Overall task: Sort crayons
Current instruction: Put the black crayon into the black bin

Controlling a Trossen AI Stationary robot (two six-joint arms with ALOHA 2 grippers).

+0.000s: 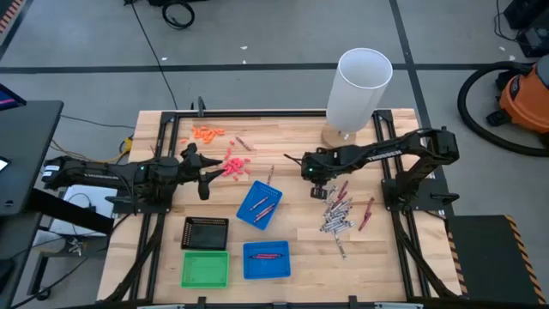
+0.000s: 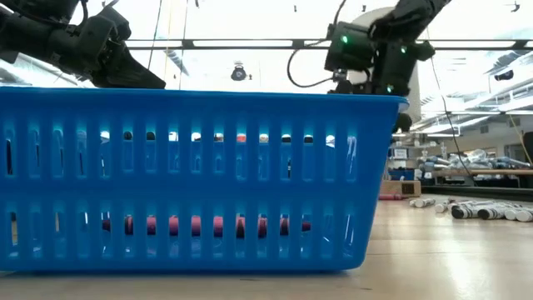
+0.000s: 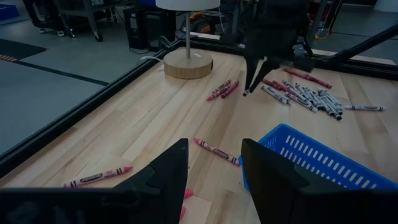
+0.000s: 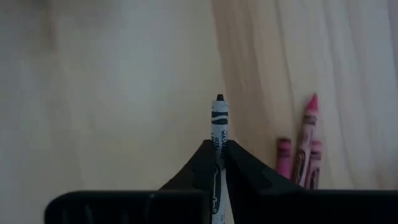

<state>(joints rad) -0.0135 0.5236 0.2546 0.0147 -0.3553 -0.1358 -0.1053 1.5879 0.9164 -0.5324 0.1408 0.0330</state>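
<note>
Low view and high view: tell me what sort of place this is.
Probably a robotics lab or workshop. The wooden table sits in a black metal frame on a bare grey floor, an orange shop vacuum stands beside it, and ceiling strip lights and cluttered benches show behind.

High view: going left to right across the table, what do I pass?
Left claw → pink bits → tilted blue tray → right claw, shut on a grey crayon → loose crayon pile → two red crayons.

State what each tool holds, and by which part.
The right tool pinches a grey crayon partway along its length, its dark tip sticking out past the fingers. The left tool is open and holds nothing.
</note>
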